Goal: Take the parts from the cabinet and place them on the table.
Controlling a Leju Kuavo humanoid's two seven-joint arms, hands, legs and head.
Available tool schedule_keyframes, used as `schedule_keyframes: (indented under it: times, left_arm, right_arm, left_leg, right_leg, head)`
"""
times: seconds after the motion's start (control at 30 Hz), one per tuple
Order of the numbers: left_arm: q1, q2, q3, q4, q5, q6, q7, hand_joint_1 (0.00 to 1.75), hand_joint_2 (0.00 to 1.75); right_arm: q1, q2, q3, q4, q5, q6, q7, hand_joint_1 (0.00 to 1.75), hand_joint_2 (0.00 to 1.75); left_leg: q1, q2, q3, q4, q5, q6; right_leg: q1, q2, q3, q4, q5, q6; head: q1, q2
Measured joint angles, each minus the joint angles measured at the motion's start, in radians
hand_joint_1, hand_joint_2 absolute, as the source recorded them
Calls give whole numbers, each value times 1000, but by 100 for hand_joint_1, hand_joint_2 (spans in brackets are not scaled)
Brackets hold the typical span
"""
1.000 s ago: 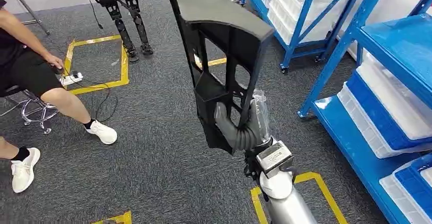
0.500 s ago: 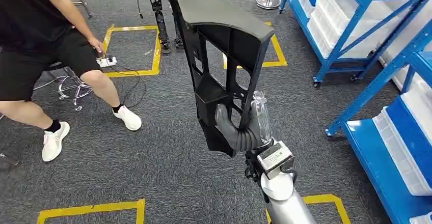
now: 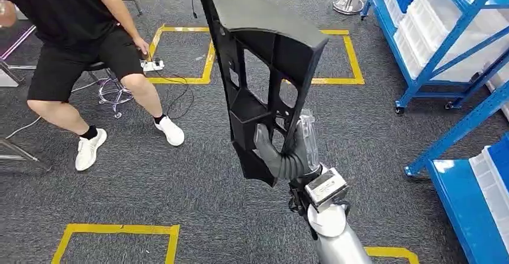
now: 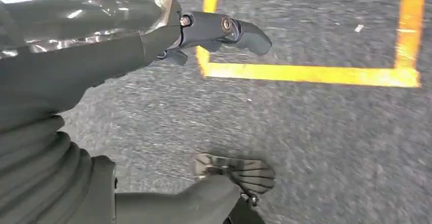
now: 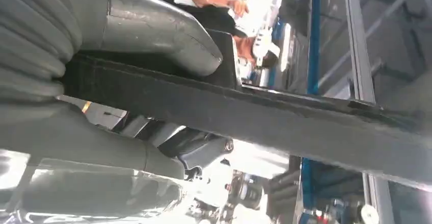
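Grey carpet floor [image 3: 180, 180] is marked with yellow tape rectangles [image 3: 207, 66]. A person in black shirt and shorts with white shoes [image 3: 78, 48] is seated on a chrome stool [image 3: 111, 90]. Blue metal shelving [image 3: 444, 42] is loaded with white plastic bins [image 3: 429, 18].

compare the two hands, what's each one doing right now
The right hand grips the black part and holds it up; the left hand holds nothing, fingers apart above the carpet. The right is raised ahead of the robot; the left points floorward. Both wear grey ribbed covers.
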Motion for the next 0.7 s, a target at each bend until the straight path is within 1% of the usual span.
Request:
schedule_keyframes:
  times: [0.03,0.07,0.1,0.13,0.17,0.2,0.23,0.27,0.3,0.33,0.37,0.4,0.43,0.47,0.5,0.53,0.57,0.6,0.63,0.67,0.7]
  left_arm:
    - [0,1,0,0,0,0,-2,0,175]
    - [-3,1,0,0,0,0,-5,0,175]
    - [-2,1,0,0,0,0,-8,0,175]
    - [-1,1,0,0,0,0,-9,0,175]
    - [1,1,0,0,0,0,-11,0,175]
    - [3,2,1,0,0,0,-13,0,175]
    - [6,1,1,0,1,0,-15,0,175]
    - [6,1,2,0,3,0,-19,0,175]
    - [5,2,2,-1,2,-1,-25,0,175]
    - [4,3,2,-1,-1,-3,-32,0,175]
    - [4,3,2,-1,-12,-10,-40,0,175]
    - [6,3,2,-1,-25,-21,-45,0,175]
    - [7,5,0,-1,-35,-37,-46,0,175]
    - [9,5,-3,-1,-44,-51,-46,0,175]
    - [10,5,-4,-1,-44,-63,-45,0,175]
    - [11,5,-4,-1,-43,-78,-43,0,175]
    - [11,7,-4,-1,-42,-97,-39,0,175]
    - [12,9,-4,-1,-41,-111,-37,0,175]
    - [16,11,-4,0,-40,-118,-35,0,175]
    - [19,13,-4,0,-40,-123,-34,0,175]
    - [22,16,-4,0,-40,-125,-33,0,175]
  right_arm:
    - [-1,0,0,0,-3,0,0,175,175]
    - [-3,0,0,0,-5,0,0,175,175]
    - [-6,-1,0,0,-8,0,-1,175,175]
    - [-6,-1,0,0,-10,0,-2,175,175]
    - [-6,-1,1,0,-11,-1,-3,175,175]
    - [-7,-1,1,0,-11,-2,-3,175,175]
    - [-7,-2,1,0,-13,-3,-3,175,175]
    - [-8,-3,1,0,-14,-5,-5,175,175]
    - [-7,-6,1,0,-17,-7,-6,175,175]
    - [-6,-11,1,1,-21,-8,-7,175,175]
    - [-6,-16,1,3,-25,-10,-9,175,175]
    - [-5,-19,1,6,-29,-10,-10,175,175]
    - [-6,-22,1,7,-32,-12,-13,175,175]
    - [-7,-25,1,7,-37,-15,-16,175,175]
    - [-9,-27,1,7,-41,-16,-17,175,175]
    - [-11,-28,1,7,-44,-16,-18,175,175]
    - [-14,-31,2,8,-49,-17,-21,175,175]
    - [-17,-33,2,9,-51,-17,-21,175,175]
    - [-17,-35,2,11,-53,-18,-21,175,175]
    - [-17,-35,3,12,-56,-18,-22,175,175]
    - [-20,-35,3,12,-57,-19,-22,175,175]
  left_leg:
    - [-3,39,49,-83,29,5]
    - [-15,55,64,-114,21,9]
    - [-14,39,60,-114,24,17]
    - [-17,31,58,-114,22,22]
    - [-20,20,58,-115,22,27]
    - [-18,9,60,-121,26,33]
    - [-8,1,68,-128,32,42]
    - [-9,-7,69,-130,34,45]
    - [-8,-15,68,-130,34,51]
    - [-8,-28,67,-130,34,52]
    - [-9,-41,67,-129,34,52]
    - [-9,-53,67,-129,34,52]
    - [-8,-64,68,-129,34,52]
    - [-8,-79,69,-128,34,51]
    - [-7,-92,72,-128,34,50]
    - [-7,-103,73,-128,33,47]
    - [-13,-111,70,-123,32,39]
    - [-14,-122,66,-122,30,33]
    - [-12,-125,64,-124,33,26]
    - [-7,-132,63,-126,36,21]
    - [-5,-139,59,-127,36,14]
  right_leg:
    - [4,-8,3,0,-3,4]
    - [17,-16,1,4,-8,11]
    - [16,-25,2,2,-9,14]
    - [16,-33,4,1,-10,16]
    - [13,-43,7,-1,-11,21]
    - [16,-53,11,0,-15,27]
    - [13,-23,-1,18,-26,33]
    - [8,20,-16,61,-48,31]
    - [6,41,-52,136,-81,24]
    - [3,47,-94,216,-111,20]
    - [2,50,-133,290,-135,20]
    - [1,52,-153,324,-139,25]
    - [0,53,-149,310,-126,33]
    - [-4,56,-121,245,-93,44]
    - [-9,65,-77,151,-53,55]
    - [-15,88,-34,63,-20,62]
    - [-20,121,-20,17,-10,60]
    - [-19,106,-12,15,-3,48]
    - [-15,102,-14,17,-3,42]
    - [-11,95,-13,18,-1,37]
    - [-15,87,-12,15,3,30]
  head:
    - [-2,0]
    - [-1,0]
    - [6,0]
    - [5,0]
    - [7,0]
    - [5,0]
    - [8,0]
    - [7,0]
    - [10,0]
    - [11,0]
    - [12,0]
    - [11,0]
    - [12,0]
    - [12,0]
    - [12,0]
    - [12,0]
    - [12,0]
    - [11,0]
    - [8,0]
    - [11,0]
    - [10,0]
